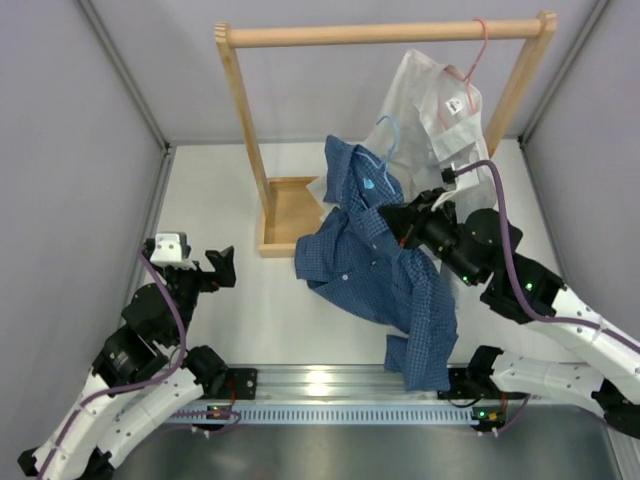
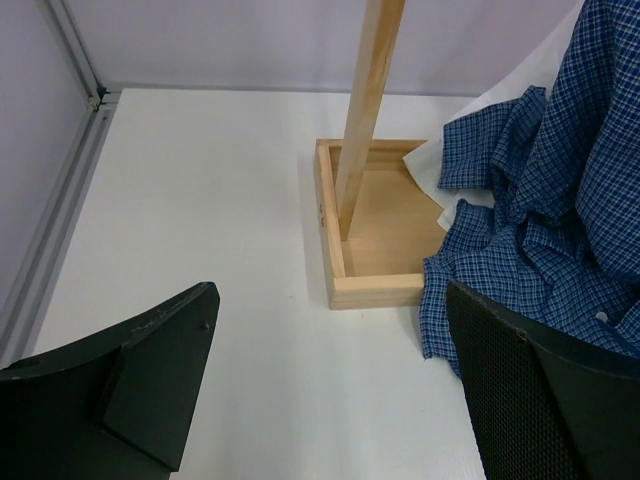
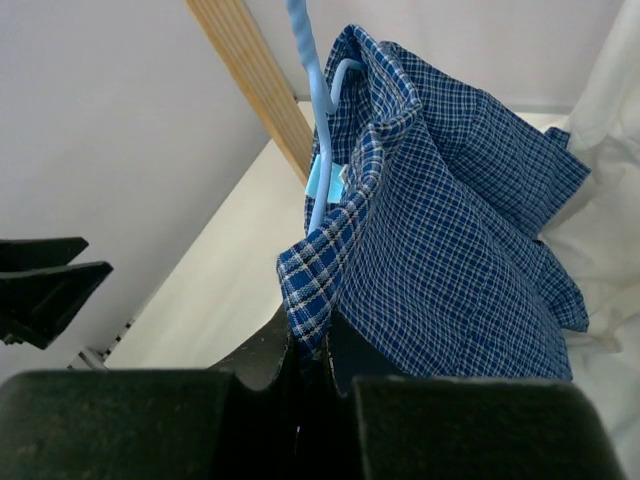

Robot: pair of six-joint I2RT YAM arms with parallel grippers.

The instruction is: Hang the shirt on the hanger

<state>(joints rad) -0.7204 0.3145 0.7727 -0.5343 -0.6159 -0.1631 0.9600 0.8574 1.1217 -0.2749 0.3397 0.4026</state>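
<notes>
- Top: the shirt (image 1: 375,265) drapes over the hanger (image 1: 392,145), trailing onto the surface; we should pull gently.
- Left wrist: left jaws gape empty; we'd bring them to steady the hanger.
- Right wrist: right jaws pinch the shirt's edge.

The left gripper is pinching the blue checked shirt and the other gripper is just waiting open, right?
Not quite. It is the right gripper that pinches the blue checked shirt by its edge, as the right wrist view shows. The other one, the left gripper, is open and holds nothing.
</notes>
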